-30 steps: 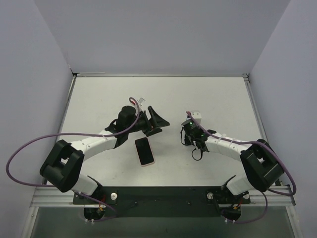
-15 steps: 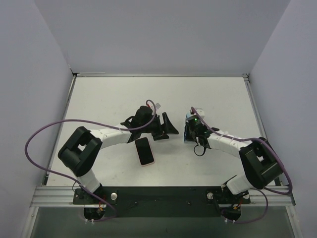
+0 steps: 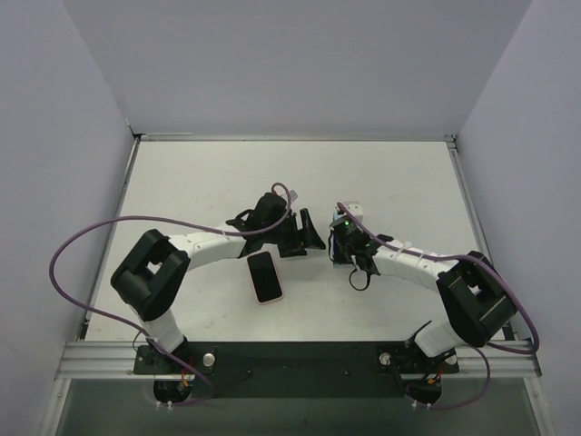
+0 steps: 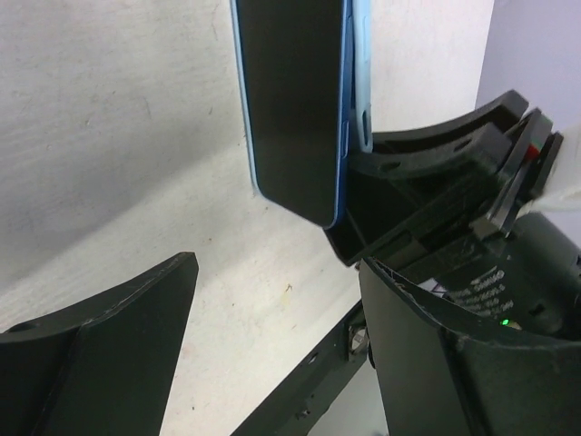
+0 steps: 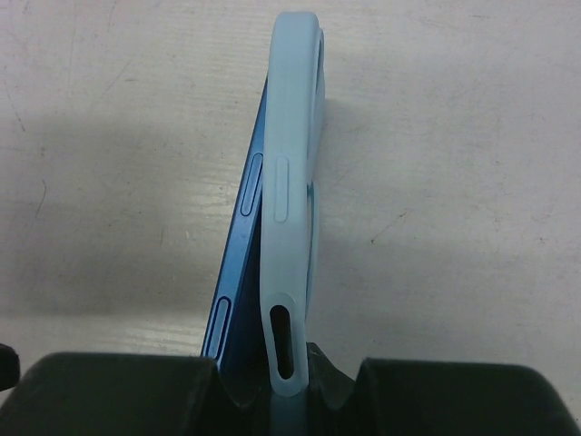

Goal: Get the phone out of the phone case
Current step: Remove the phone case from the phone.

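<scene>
My right gripper [image 3: 341, 242] is shut on a blue phone [image 5: 238, 238] in a light blue case [image 5: 290, 173] and holds them on edge over the table. In the right wrist view the phone's side stands peeled away from the case rim. The case's far end shows in the top view [image 3: 349, 208]. My left gripper [image 3: 309, 233] is open and empty, just left of the held phone. In the left wrist view [image 4: 272, 336] the phone's dark screen [image 4: 295, 100] and the case edge [image 4: 362, 82] rise beyond its fingers [image 4: 109, 336].
A second phone with a black screen and a pink rim [image 3: 265, 276] lies flat on the white table [image 3: 182, 191], in front of the left gripper. Grey walls close in the table at the back and sides. A black rail [image 3: 300, 359] runs along the near edge.
My left gripper has moved down and slightly right, close beside the right gripper. The right gripper shifted slightly left with the cased phone still in it.
</scene>
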